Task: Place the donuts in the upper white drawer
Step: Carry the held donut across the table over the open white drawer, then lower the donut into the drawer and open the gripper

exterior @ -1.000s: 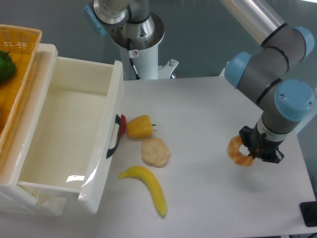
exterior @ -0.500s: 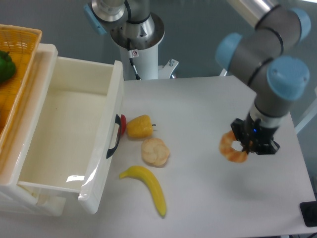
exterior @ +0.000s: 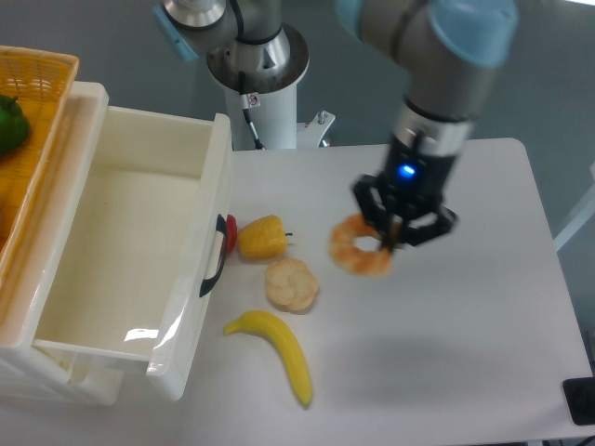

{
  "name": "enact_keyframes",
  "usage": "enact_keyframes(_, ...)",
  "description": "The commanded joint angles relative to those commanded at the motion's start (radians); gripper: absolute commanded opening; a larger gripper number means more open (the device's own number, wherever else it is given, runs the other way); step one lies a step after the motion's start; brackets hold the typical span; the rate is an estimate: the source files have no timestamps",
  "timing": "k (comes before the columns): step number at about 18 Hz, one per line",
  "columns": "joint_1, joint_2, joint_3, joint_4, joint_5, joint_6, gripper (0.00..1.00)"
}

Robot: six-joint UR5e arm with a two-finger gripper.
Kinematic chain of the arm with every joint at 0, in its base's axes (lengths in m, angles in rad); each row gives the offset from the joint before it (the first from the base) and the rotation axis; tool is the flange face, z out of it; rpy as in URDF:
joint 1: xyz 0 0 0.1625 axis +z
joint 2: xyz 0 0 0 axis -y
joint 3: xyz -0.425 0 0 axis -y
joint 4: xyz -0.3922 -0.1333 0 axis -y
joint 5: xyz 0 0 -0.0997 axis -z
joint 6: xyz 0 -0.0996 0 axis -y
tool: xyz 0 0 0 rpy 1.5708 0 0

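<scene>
Bananas come first: one yellow banana [exterior: 276, 350] lies at the near edge of the white counter [exterior: 483, 353], with its long side running from the left toward the near right. Just behind it sits a pale round bun [exterior: 291, 284], and behind that a yellow bell pepper [exterior: 261, 236], close to the black handle [exterior: 216, 256] of the drawer. A small bit of something red peeks out right by the handle.

Off to the left, the upper white drawer [exterior: 112, 251] is pulled wide open. Nothing can be seen inside it. Its long side runs from near to far.

Farther back and to the right, the tool [exterior: 398, 226] hangs over the middle of the counter. It is closed on the donuts [exterior: 362, 249], pinching the ring by its right side. The ring sticks out to the left of the tool and looks lifted off the counter and tipped a little, with its hole partly hidden by the tool's fingers.

The drawer lies well to the left of the tool, so the donuts likely need to travel left, over the pepper and bun, and past the drawer's front wall before being let go.

At the far left sits a yellow wicker basket [exterior: 37, 102] with something green in it.
</scene>
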Motion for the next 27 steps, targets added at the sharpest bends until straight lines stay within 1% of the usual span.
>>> enact_keyframes(4, -0.080, 0.011, -0.003, 0.005, 0.000, -0.065, 0.00)
enact_keyframes(9, -0.209, 0.011, -0.040, 0.057, 0.003, -0.127, 0.00)
enact_keyframes(10, -0.232, 0.011, -0.044, 0.070, 0.005, -0.129, 0.01)
enact_keyframes(12, -0.276, 0.011, -0.057, 0.086, 0.006, -0.128, 0.06)
enact_keyframes(15, -0.313, 0.002, -0.058, 0.095, 0.006, -0.121, 0.21)
enact_keyframes(16, -0.321, -0.006, -0.061, 0.097, 0.006, -0.118, 0.35)
enact_keyframes(17, -0.330, -0.015, -0.064, 0.098, 0.005, -0.118, 0.58)
enact_keyframes(18, -0.335, -0.021, -0.064, 0.100, 0.006, -0.118, 0.96)
enact_keyframes(19, -0.335, -0.023, -0.064, 0.104, 0.006, -0.120, 1.00)
enact_keyframes(27, -0.335, -0.023, -0.064, 0.104, 0.005, -0.126, 1.00)
